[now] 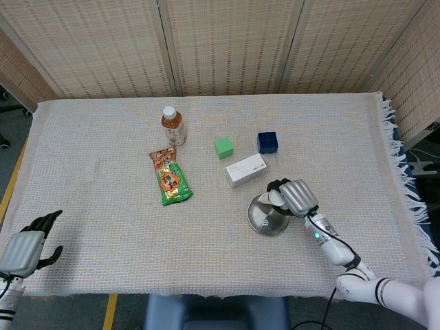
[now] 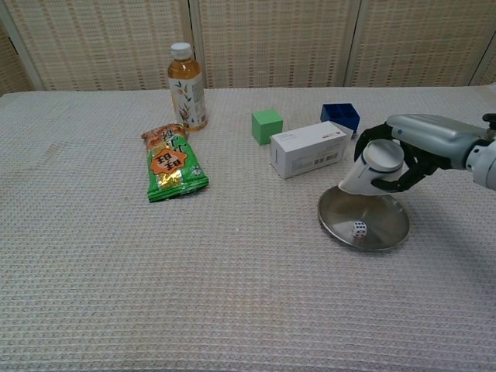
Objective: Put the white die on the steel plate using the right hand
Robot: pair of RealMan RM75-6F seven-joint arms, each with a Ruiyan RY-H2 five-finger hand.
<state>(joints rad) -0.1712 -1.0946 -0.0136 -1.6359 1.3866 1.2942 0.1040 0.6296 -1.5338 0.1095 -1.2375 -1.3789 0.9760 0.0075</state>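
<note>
**A:** Starting nearest us: our left hand (image 1: 26, 245) sits off the near left corner of the table (image 1: 103, 137), fingers loosely curled with gaps between them, nothing in it. Makes sense, the job belongs to the other arm, so it's parked out of the way.

**B:** Yep. And the white die (image 2: 358, 229) is lying on the steel plate (image 2: 387, 229), near its front edge, clear of any finger. We'd call the drop done, judging by that.

**A:** Agreed. Our right hand (image 2: 391, 159) hangs just above the far rim of the plate, touching neither plate nor die. Fingers are bent inward and close together, still holding the white cup. From the head view the die is small and faint, so the chest view is what we go by.

**B:** Next thing is probably just pulling that arm clear. Only worry is clipping the plate rim and bouncing the die off.

**A:** Or bumping the white box (image 2: 309, 148), which is just beside the hand.

**B:** Further back: the snack packet (image 2: 172, 164) lying flat, the green cube (image 2: 267, 125), the blue cube (image 2: 340, 116), and the tea bottle (image 2: 187, 85) standing upright at the rear. All well apart from the plate.
</note>
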